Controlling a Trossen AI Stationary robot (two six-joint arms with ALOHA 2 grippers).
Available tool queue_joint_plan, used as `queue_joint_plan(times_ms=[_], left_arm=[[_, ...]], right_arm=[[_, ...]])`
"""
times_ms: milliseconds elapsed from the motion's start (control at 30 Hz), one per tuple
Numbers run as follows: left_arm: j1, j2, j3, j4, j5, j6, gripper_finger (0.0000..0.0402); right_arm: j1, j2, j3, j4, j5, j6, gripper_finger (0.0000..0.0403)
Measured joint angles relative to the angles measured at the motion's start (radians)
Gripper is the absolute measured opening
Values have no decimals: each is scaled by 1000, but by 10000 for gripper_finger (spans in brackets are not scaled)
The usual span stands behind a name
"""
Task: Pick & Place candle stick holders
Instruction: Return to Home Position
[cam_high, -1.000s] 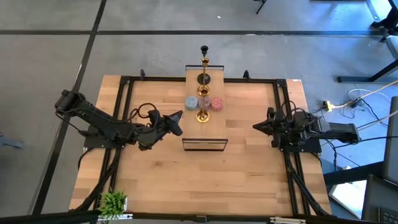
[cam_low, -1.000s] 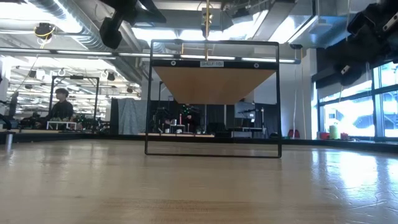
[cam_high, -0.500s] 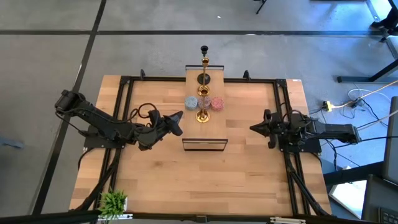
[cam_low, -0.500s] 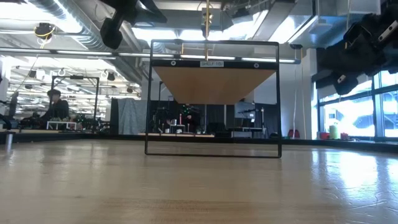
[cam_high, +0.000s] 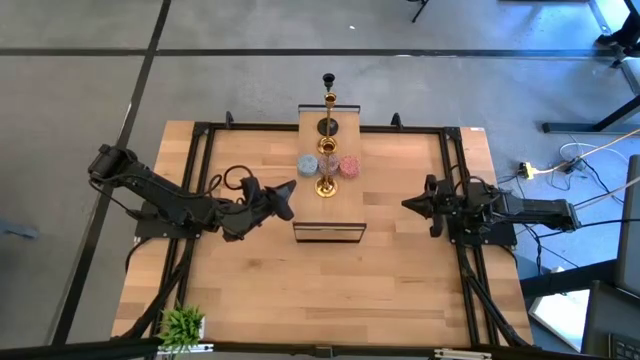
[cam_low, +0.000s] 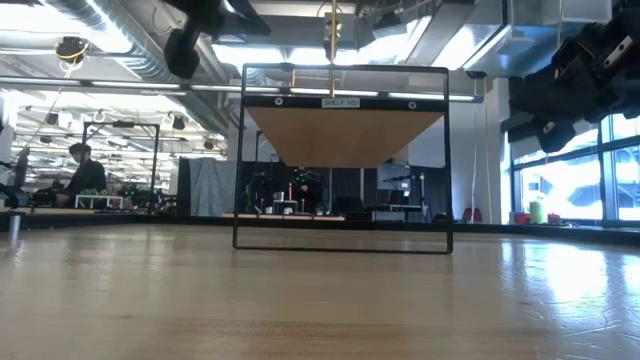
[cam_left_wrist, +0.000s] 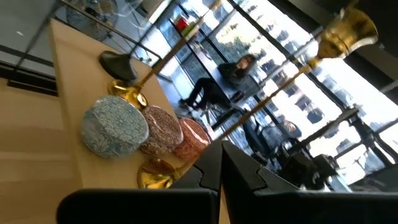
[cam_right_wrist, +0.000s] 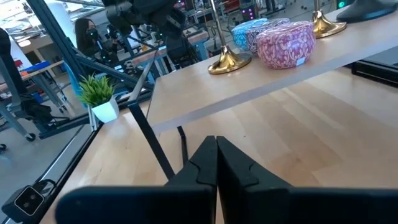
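The candle stick holders stand on a raised wooden plank (cam_high: 329, 150) at the table's far middle. There is a black one (cam_high: 327, 126), thin gold stems with round bases (cam_high: 326, 186), and blue (cam_high: 307, 165), purplish (cam_high: 328, 161) and pink (cam_high: 348, 165) cups. My left gripper (cam_high: 287, 193) is shut and empty, left of the cups, which show in its wrist view (cam_left_wrist: 115, 127). My right gripper (cam_high: 406, 204) is shut and empty, well right of them. Its wrist view shows the pink cup (cam_right_wrist: 285, 42) and a gold base (cam_right_wrist: 229, 61).
The plank rests on a black wire frame (cam_high: 329, 232), whose near end stands mid-table (cam_low: 343, 158). A small green potted plant (cam_high: 183, 325) sits at the near left corner. Black rails (cam_high: 205, 150) run along the table's sides. A person sits in the room beyond (cam_low: 80, 172).
My right gripper has gone a little toward the table's left, toward the plank, and has come lower. Its fingers have stayed shut. The holders have not moved.
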Motion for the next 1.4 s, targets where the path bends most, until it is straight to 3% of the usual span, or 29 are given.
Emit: queue_joint_plan(times_ms=[100,267,400,633,900,1200,1400], left_arm=[[0,0,0,0,58,34,1],[15,0,0,5,187,96,1],[31,0,0,15,298,176,1],[99,-64,-1,22,638,391,1],[175,-240,0,-30,960,629,1],[225,-392,0,-253,1065,746,1],[254,-498,0,-350,1046,772,1]], right_arm=[[0,0,0,0,9,-2,0],[2,0,0,4,-15,152,0],[2,0,0,0,-15,153,0],[2,0,0,0,-16,150,0],[2,0,0,0,-16,150,0],[2,0,0,0,-15,149,0],[2,0,0,0,-15,149,0]])
